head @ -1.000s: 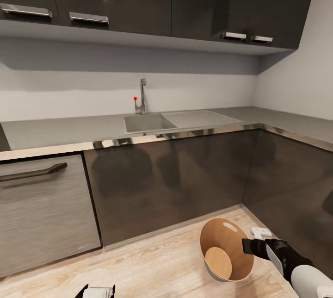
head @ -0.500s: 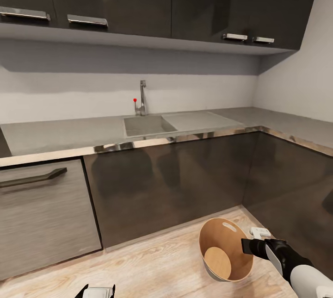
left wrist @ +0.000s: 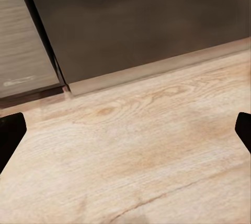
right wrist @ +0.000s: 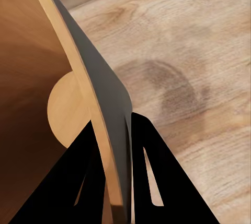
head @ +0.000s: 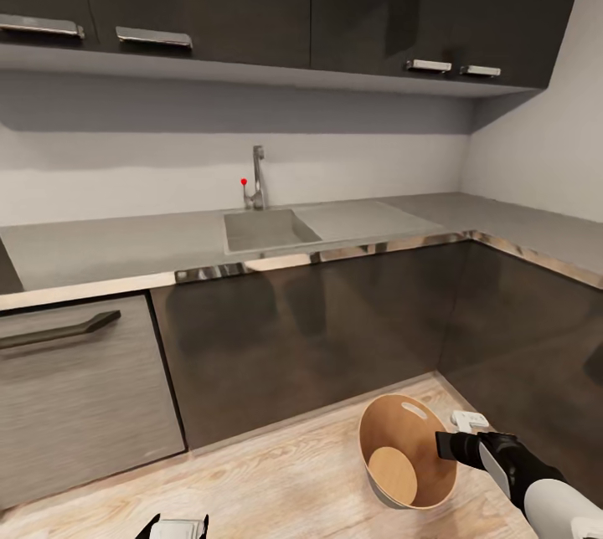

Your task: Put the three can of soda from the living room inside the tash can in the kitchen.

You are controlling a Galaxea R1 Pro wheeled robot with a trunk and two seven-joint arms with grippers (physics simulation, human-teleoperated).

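Right wrist view: pail wall pinched between fingers

Right hand (right wrist: 112,182) is clenched on the wall of the tash can (head: 408,462), one finger inside its tan interior, one outside; the pail is held tilted above the wood floor (head: 276,480) below the counter (head: 126,238); left hand (left wrist: 125,130) hangs released over bare floor, fingers spread wide.

head: high, faces sink (head: 266,229); wrists: close, floorward; shared: floor (left wrist: 157,151)
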